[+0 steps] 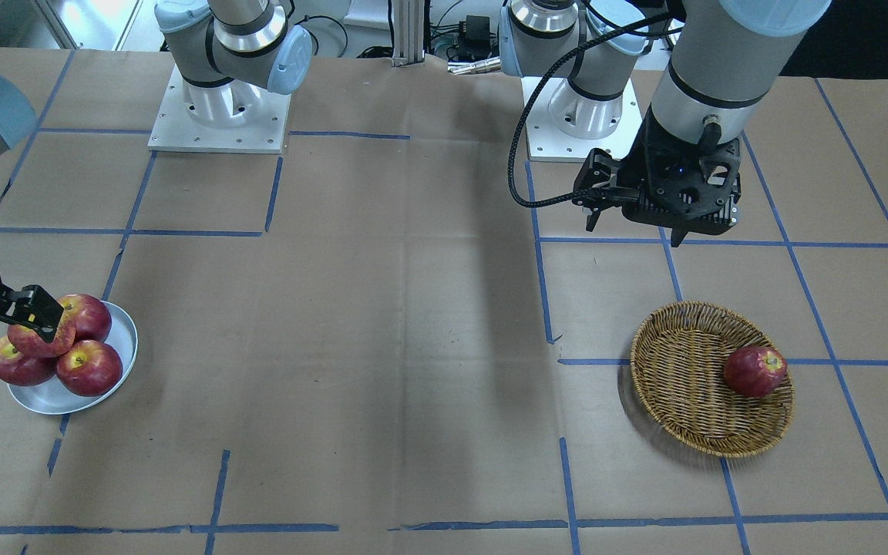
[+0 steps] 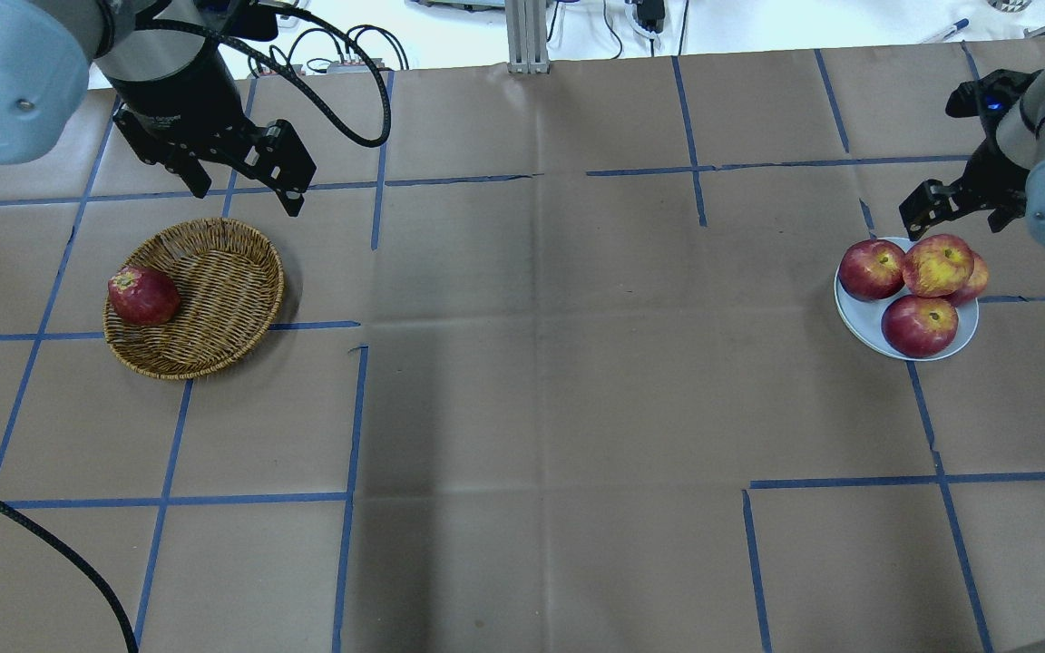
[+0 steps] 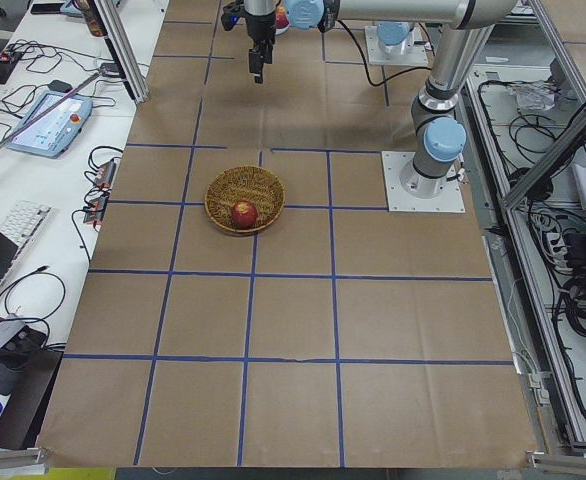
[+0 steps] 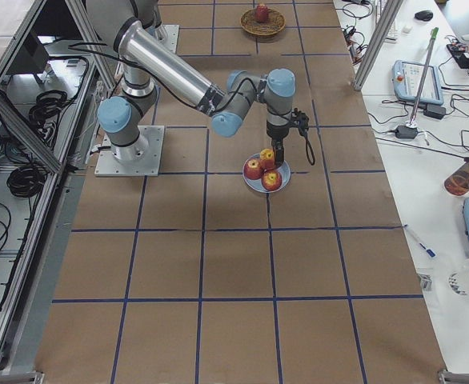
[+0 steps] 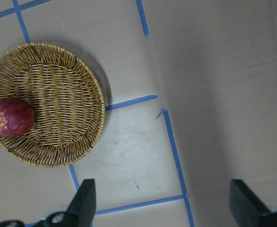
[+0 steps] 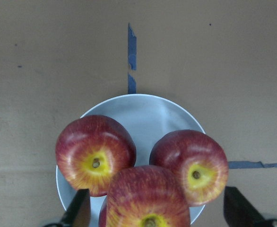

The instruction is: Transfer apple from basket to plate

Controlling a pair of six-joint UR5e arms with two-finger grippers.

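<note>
Release looks to be the step in hand, and the care it needs lies at the far right. At the left of the overhead view sits the basket [image 2: 223, 272], with one dark red apple [image 2: 143, 296] against its outer rim. The left gripper [image 5: 163, 198] hangs just beyond it over the paper-covered table [image 2: 522, 381], fingers spread wide and holding nothing. It has no part in this step and is best left where it is.

Well apart, at the right, the plate [image 2: 858, 317] carries three darker apples [image 2: 920, 325] crowded together. The apple [image 2: 937, 265], paler and with its yellow stem patch up, is perched on top of them rather than on the plate's own surface. The right gripper [image 6: 157, 210] straddles it, and the wrist view shows a finger on each side with a gap to the skin, so the jaws are apart and the fruit rests on its own.

That perch seems shaky, since a round fruit on three round fruits could roll at a nudge. I would lift the wrist straight up with the fingers held wide. No sideways travel should begin until both tips are above the crown. Should the apple rock, it seems better to pause than to chase it.
</note>
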